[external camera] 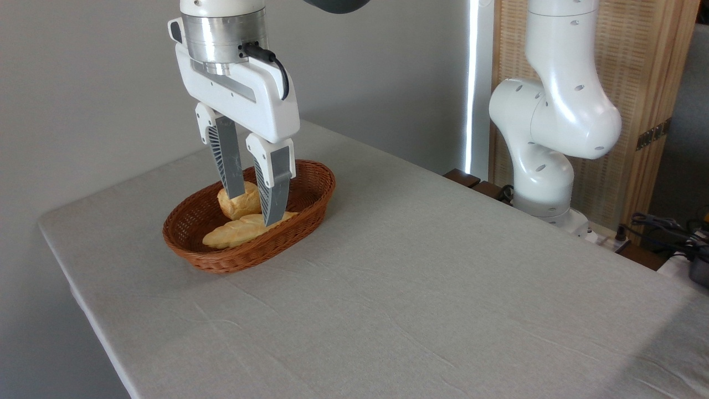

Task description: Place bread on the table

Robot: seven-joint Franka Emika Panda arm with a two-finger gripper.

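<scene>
My gripper (255, 208) hangs down from the upper left of the frame above the wicker basket (310, 195), its two grey fingers (229, 160) spread apart with the bread (241, 204) below them — the left finger stands in front of the roll's upper left part, the right finger comes down just right of it. The jaws are parted, wider than the roll looks from here, and I cannot tell whether either pad is actually pressing the crust; nothing is lifted. The tip of the right finger ends over the long loaf (238, 233), and whether it touches that loaf I cannot say. The bread sits inside the basket, toward its far-left wall, resting against the long loaf, which lies along the near side of the basket from lower left to right. The basket stands on the table (432, 288) in the left-centre of the frame — near the table's left edge. My arm's white base (545, 166) rises at the upper right, beyond the table's far edge.
</scene>
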